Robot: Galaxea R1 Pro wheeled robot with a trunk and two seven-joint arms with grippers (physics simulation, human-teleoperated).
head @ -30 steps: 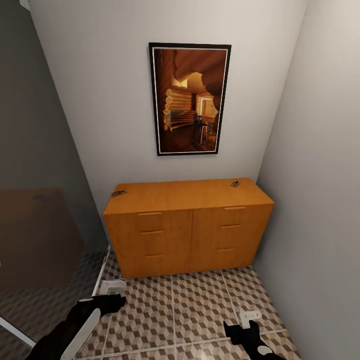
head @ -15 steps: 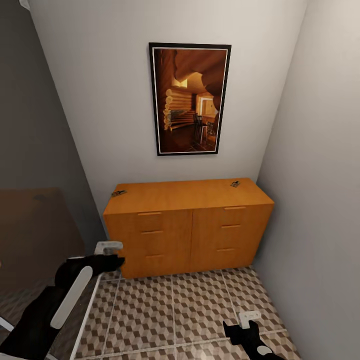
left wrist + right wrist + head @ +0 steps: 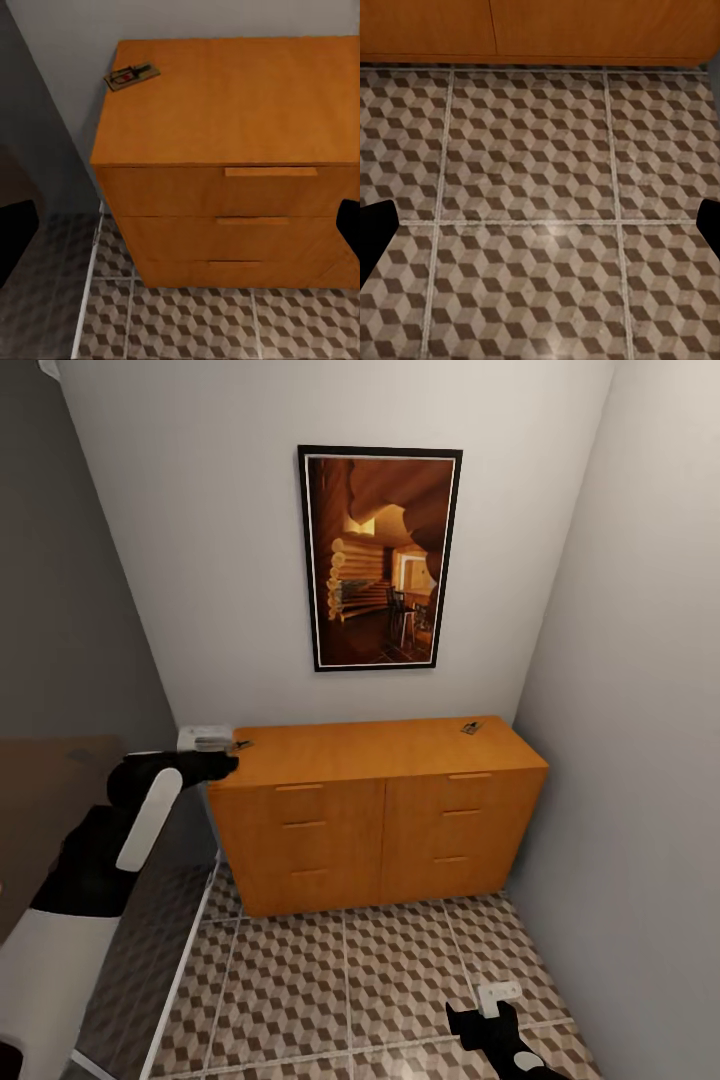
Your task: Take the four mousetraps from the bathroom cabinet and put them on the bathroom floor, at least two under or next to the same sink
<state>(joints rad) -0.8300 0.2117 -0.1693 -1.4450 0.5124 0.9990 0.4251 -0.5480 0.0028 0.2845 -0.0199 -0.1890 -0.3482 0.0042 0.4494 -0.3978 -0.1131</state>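
The orange-brown cabinet [image 3: 375, 810] stands against the back wall with its drawers closed. Two mousetraps lie on its top, one at the far left corner [image 3: 240, 744] and one at the far right [image 3: 470, 727]. My left gripper [image 3: 226, 762] is raised to the top's height just off the left end. It is open, and its wrist view looks down on the left mousetrap [image 3: 132, 75] and the cabinet [image 3: 240, 105]. My right gripper [image 3: 478, 1020] hangs low and open over the cube-patterned bathroom floor [image 3: 540, 187]. The sink is out of view.
A framed picture [image 3: 380, 558] hangs above the cabinet. A grey wall closes the right side [image 3: 640, 760], and a dark glass panel [image 3: 60, 660] stands on the left. Tiled floor [image 3: 350, 980] stretches in front of the cabinet.
My left arm has lifted from near the floor up to the cabinet's top left corner. The right arm and the view have stayed still.
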